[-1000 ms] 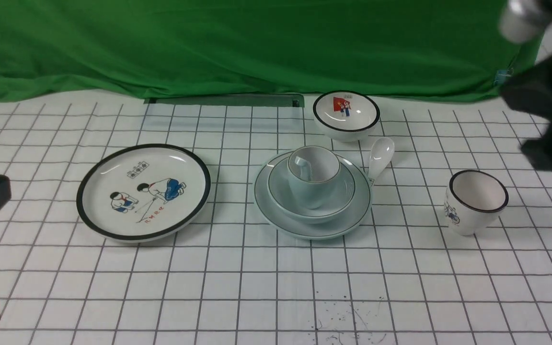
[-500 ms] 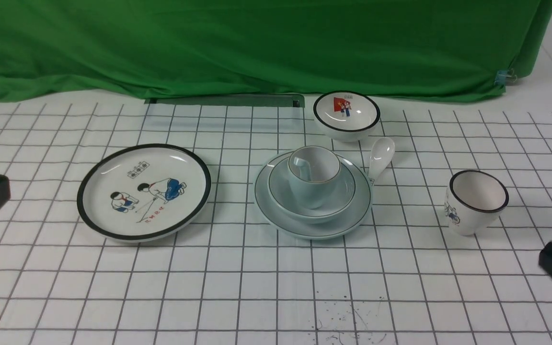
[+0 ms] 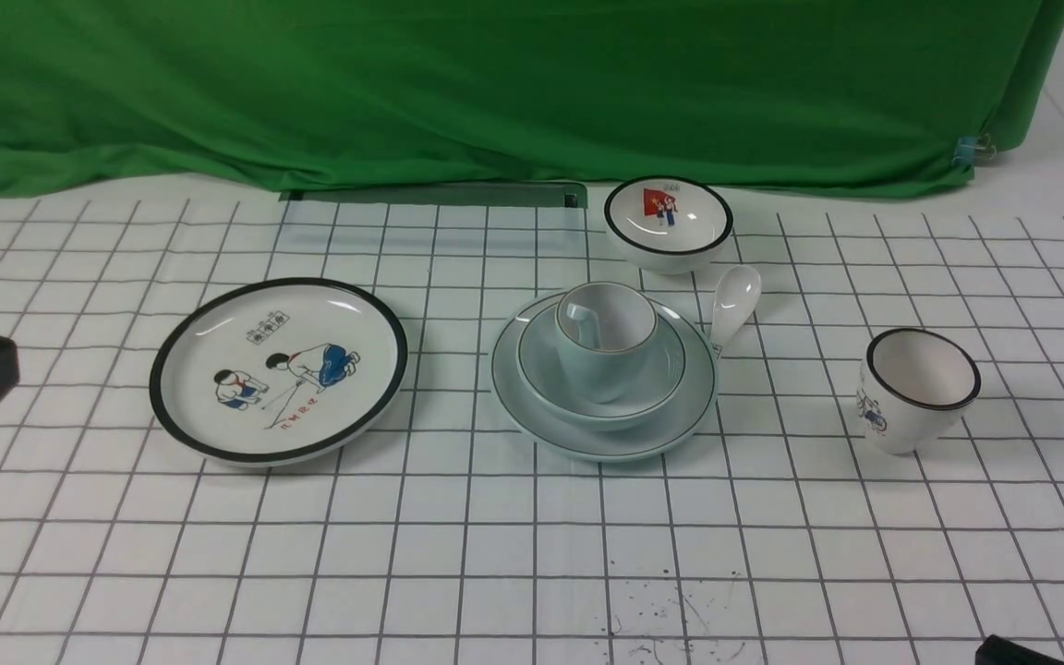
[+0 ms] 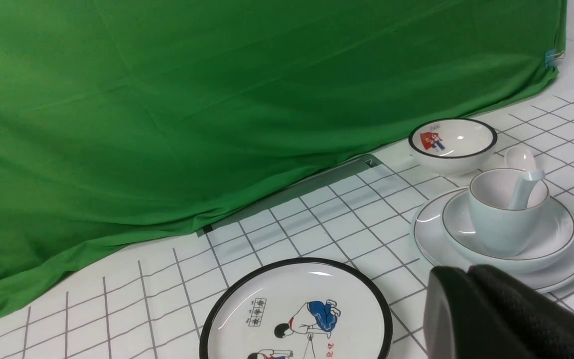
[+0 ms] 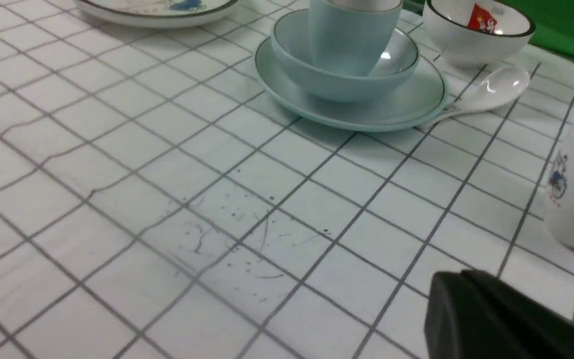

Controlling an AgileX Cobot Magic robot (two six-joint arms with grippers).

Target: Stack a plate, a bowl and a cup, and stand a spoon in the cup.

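Nearest me, the black left gripper (image 4: 469, 284) and black right gripper (image 5: 459, 289) are above the white gridded table (image 3: 532, 554), jaws pressed together, empty. Beyond, mid-table, the pale blue-green round ceramic plate (image 3: 602, 441) carries the pale blue-grey ceramic bowl (image 3: 541, 369). The pale blue handleless cup (image 3: 592, 369) stands inside it, with a glossy white ceramic spoon (image 3: 583, 321) lying beside the plate.
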